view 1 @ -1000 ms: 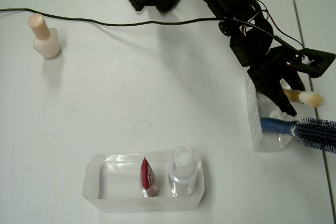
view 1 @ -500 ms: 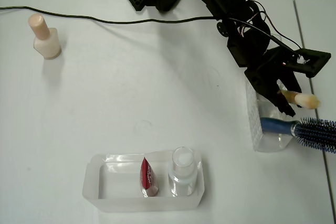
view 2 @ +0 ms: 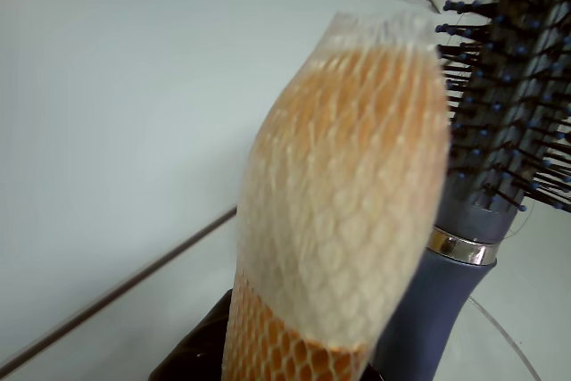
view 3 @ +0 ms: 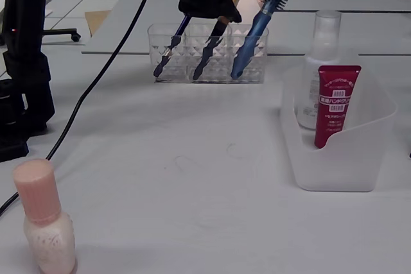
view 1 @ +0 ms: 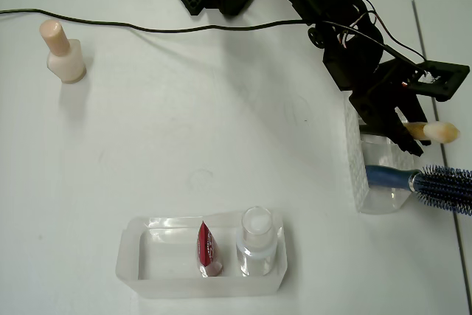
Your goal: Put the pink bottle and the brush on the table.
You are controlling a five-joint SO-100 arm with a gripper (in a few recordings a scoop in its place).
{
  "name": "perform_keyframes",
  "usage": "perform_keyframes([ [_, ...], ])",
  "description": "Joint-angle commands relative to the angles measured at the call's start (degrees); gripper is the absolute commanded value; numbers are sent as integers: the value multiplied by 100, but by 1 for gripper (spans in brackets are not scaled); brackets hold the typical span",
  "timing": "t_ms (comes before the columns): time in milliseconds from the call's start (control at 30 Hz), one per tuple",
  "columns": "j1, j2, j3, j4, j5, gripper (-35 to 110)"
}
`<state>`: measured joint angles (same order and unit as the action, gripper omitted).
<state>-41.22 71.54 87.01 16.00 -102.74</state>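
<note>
While the bottle [view 1: 63, 53] already stands on the table [view 1: 221, 123], far from the gripper [view 1: 402, 127], the jaws are clamped on the brush [view 1: 431, 133], its handle in the holder [view 3: 209, 52] below. Next, I judge: lift clear, then lower to bare tabletop.

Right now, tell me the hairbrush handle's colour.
Blue, clearest in the fixed view: hairbrush.

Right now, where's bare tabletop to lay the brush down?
Widest bare patch of the table: the middle, between the pink bottle, the black cable, the clear tray and the clear holder. It is crowded at the holder, where the hand grips the brush beside the blue hairbrush.
</note>
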Motion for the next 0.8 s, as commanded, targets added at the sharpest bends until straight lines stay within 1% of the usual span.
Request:
perform_keyframes([
  [0, 9, 536, -53, 70, -105, 0],
  [367, 9, 826, -44, 272, 185, 0],
  [767, 26, 1758, -62, 1002, 510, 0],
])
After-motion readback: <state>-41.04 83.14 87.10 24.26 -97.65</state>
